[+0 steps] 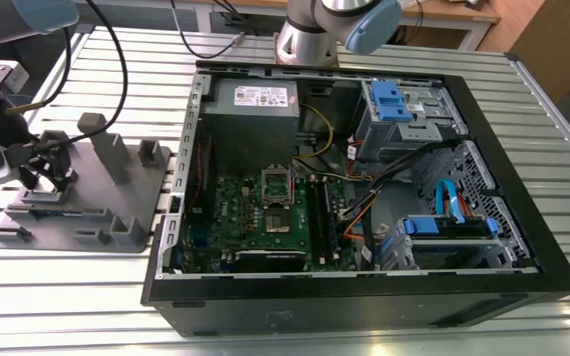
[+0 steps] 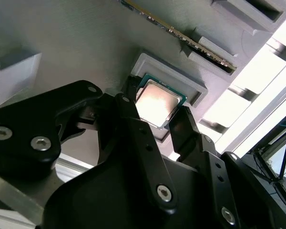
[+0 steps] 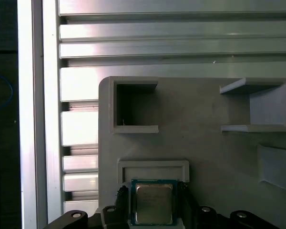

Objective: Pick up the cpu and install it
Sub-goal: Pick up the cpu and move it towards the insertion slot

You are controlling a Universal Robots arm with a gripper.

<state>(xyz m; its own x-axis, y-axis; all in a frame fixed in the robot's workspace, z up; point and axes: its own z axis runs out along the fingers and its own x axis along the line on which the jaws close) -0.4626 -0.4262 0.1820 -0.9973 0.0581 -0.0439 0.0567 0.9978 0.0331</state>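
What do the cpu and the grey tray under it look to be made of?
The cpu looks metal-topped: a pale, silvery lid with a soft sheen, over a green board edge. The tray looks like matte grey plastic, perhaps moulded or printed: it has a dull, even colour and no glare.

Even, diffuse light from above fills the exterior view. The slatted table (image 1: 57, 297) shines pale, with a soft sheen along its slats, while the inside of the computer case (image 1: 364, 304) sits shaded by its own walls. The grey tray (image 1: 87, 215) throws only faint shadows from its posts.

In the second wrist view the slats beyond the tray's edge burn out to plain white. The cpu (image 2: 157, 98) carries a warm, hazy glare on its metal top. My gripper (image 2: 156, 104) is a black, underlit mass, soft so near the lens.

In the first wrist view the slats flare white in bands, and the tray's pockets hold crisp shadows.
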